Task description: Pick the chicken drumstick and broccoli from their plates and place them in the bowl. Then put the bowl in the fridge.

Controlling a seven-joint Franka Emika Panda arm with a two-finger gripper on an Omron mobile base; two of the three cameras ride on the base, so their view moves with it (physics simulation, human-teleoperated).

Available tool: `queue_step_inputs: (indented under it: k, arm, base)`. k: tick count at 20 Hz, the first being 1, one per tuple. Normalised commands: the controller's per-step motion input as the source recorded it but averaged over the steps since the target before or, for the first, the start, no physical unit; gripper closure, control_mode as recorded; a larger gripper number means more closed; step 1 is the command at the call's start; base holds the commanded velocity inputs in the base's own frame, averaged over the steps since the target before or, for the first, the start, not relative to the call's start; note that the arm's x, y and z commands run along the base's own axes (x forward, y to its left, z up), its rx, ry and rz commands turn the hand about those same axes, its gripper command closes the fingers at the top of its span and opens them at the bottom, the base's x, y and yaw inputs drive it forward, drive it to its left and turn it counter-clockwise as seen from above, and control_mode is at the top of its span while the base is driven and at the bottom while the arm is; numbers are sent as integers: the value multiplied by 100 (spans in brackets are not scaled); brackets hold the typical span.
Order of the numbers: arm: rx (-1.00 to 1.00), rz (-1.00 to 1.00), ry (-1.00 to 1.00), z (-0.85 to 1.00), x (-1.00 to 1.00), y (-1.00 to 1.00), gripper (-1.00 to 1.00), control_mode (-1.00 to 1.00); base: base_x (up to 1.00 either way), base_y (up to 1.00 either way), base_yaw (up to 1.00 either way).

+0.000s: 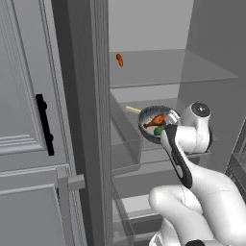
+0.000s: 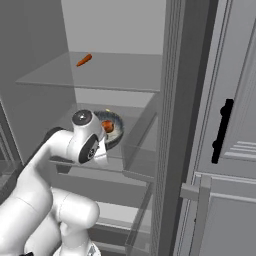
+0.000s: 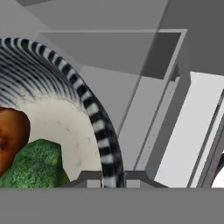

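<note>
Inside the open fridge (image 1: 144, 53), the gripper (image 3: 107, 177) pinches the rim of one ribbed bowl (image 1: 150, 126) between narrowed fingers, holding it over the middle glass shelf (image 2: 135, 162). One chicken drumstick (image 1: 156, 120) and one broccoli (image 3: 35, 168) lie in it. The base views add a single orange item (image 2: 84, 60) on the upper shelf (image 1: 202, 67); the left adds a pale stick (image 1: 133, 110) behind the bowl.

No text, label, brand, number or sign can be read anywhere in these views: not on the fridge (image 1: 81, 120), its shelves, or the bowl (image 3: 94, 113).
</note>
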Motion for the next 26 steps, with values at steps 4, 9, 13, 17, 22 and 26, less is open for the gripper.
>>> queue_step_inputs:
  k: [4,9,13,17,22,26]
  arm:
    - [4,-9,5,-26,62,-42,100,-100]
    - [3,-9,9,-11,50,-21,100,-100]
    - [7,-2,10,-3,50,-3,100,-100]
    - [0,0,0,-40,29,0,100,-100]
    - [-3,0,-10,-53,17,0,100,-100]
    - [0,0,-18,-38,1,0,100,-100]
  base:
    - [0,0,0]
    - [0,0,0]
    - [0,0,0]
    - [0,0,0]
    - [0,0,0]
    - [0,0,0]
